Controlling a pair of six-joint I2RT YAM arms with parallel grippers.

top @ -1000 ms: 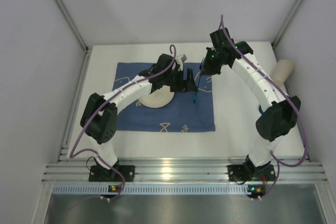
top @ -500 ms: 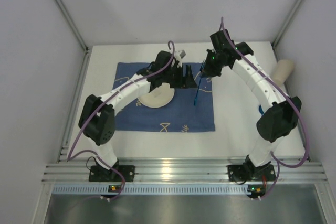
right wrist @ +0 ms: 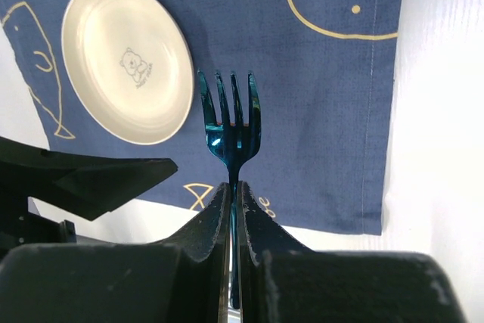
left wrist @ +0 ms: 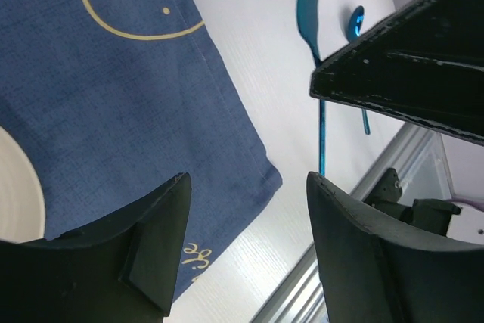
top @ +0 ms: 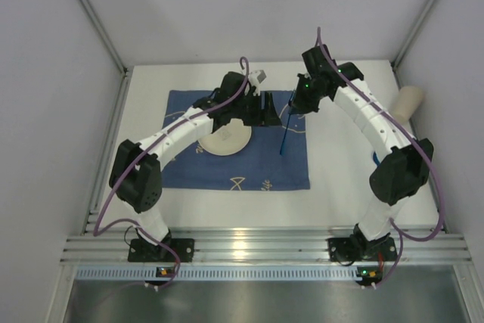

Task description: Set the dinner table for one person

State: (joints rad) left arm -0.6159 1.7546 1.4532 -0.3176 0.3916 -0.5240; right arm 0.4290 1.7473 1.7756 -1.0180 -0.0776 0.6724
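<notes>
right pincer [right wrist: 233, 209] clamped on the handle of the stiff, slick, light blue fork [right wrist: 229, 122]; left pincer [left wrist: 246, 187] apart, empty.

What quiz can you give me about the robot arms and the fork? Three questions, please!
1. True or false: the left gripper holds the blue fork.
2. Where does the cream plate lie? A) on the blue mat B) in the left gripper C) on top of the fork
3. Fill in: the little drawing on the plate is a ____.

Key: 1 false, the right gripper pinches it; 2 A; 3 bear.
</notes>
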